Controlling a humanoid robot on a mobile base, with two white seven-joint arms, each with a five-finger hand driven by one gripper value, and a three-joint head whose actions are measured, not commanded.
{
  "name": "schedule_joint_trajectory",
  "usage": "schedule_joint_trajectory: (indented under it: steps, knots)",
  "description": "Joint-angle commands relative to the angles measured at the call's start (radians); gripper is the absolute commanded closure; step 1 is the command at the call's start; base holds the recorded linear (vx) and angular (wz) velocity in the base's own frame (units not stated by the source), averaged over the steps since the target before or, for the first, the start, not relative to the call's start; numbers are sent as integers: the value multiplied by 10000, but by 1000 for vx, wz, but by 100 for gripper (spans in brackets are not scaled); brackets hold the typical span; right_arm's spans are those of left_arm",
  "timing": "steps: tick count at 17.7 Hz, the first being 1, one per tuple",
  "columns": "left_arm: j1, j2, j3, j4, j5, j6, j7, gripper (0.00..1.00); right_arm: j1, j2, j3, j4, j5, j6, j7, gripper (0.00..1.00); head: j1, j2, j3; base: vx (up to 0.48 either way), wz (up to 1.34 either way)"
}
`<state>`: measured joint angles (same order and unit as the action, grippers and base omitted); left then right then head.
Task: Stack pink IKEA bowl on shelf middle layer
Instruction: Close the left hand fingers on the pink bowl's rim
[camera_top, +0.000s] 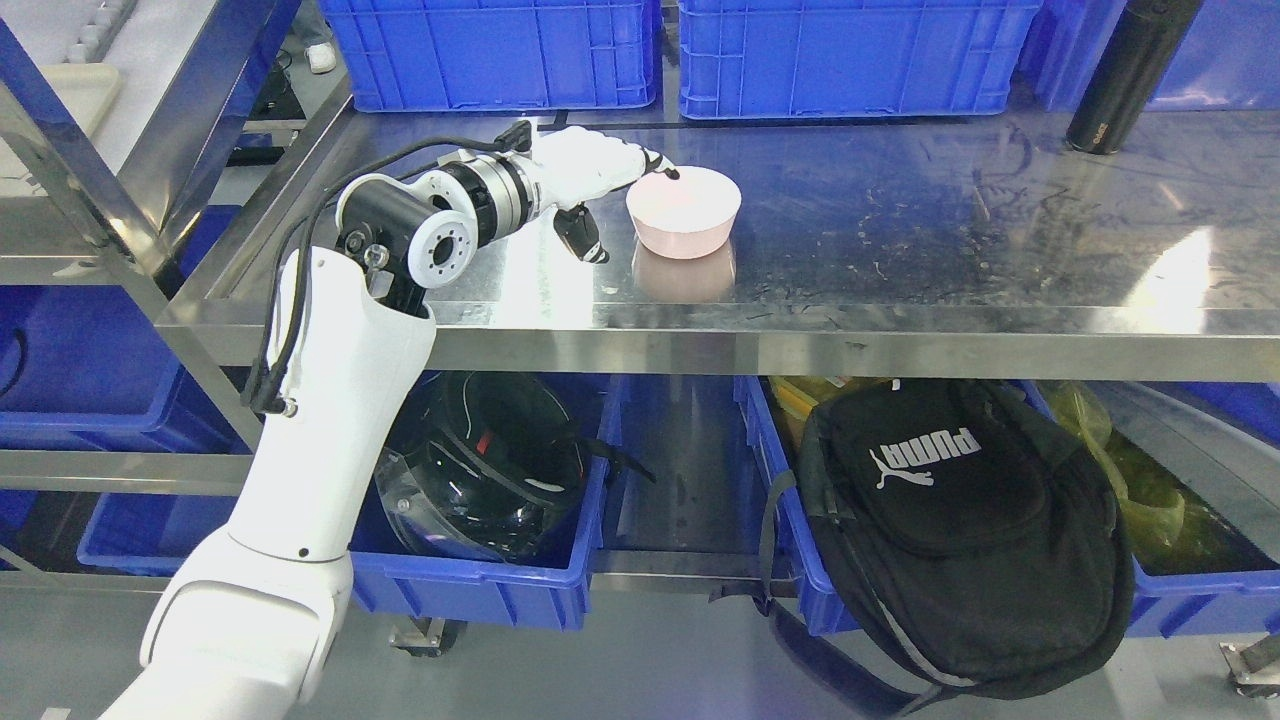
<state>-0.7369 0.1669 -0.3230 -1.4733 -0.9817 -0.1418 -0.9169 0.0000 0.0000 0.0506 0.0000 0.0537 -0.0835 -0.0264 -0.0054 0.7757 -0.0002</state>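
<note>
Pink bowl (684, 212) sits upright on the steel shelf (900, 250), left of centre. Left hand (600, 185) beside it: one fingertip (672, 173) touches the bowl's upper edge, thumb spread below and clear; nothing grasped. Blue crates (840, 55) behind; black bottle (1130, 75) far right.

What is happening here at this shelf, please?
The robot's left hand reaches over the steel shelf to a pink bowl that appears to stand upright on it. A fingertip touches the bowl's near top edge and the thumb hangs beside it; the bowl is not clearly gripped. Only one bowl shows, so nothing is stacked yet. The right arm is out of view. Blue crates stand behind, and a black bottle stands at the right.
</note>
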Motion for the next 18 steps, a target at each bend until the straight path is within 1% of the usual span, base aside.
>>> schedule_joint_trajectory:
  steps: [1,2,4,7,11,14,17,18]
  knots:
    - [-193,-517,-513,1448,-506,-39,42,21,230,-175,0,-175,0,7,3,0,0,0,0,0,0]
    - [-239,-640,-513,1616,-506,-69,72,22,230,-175,0,-175,0,7,3,0,0,0,0,0,0]
    - [-377,-931,-513,1954,-537,-238,88,28,230,-175,0,-175,0,7,3,0,0,0,0,0,0]
    - [-439,-1238,-513,2338,-736,-269,134,28,230,-175,0,-175,0,7,3,0,0,0,0,0,0]
    - [-577,-1270,-513,2599,-951,-269,211,29,230,-175,0,-175,0,7,3,0,0,0,0,0,0]
    - [-700,-1270,-498,2844,-966,-269,211,32,230,-175,0,-175,0,7,3,0,0,0,0,0,0]
    - [-792,-1376,-498,3135,-966,-345,211,36,230,-175,0,-175,0,7,3,0,0,0,0,0,0]
    - [-807,-1408,-467,3273,-966,-528,211,40,230,-175,0,-175,0,7,3,0,0,0,0,0,0]
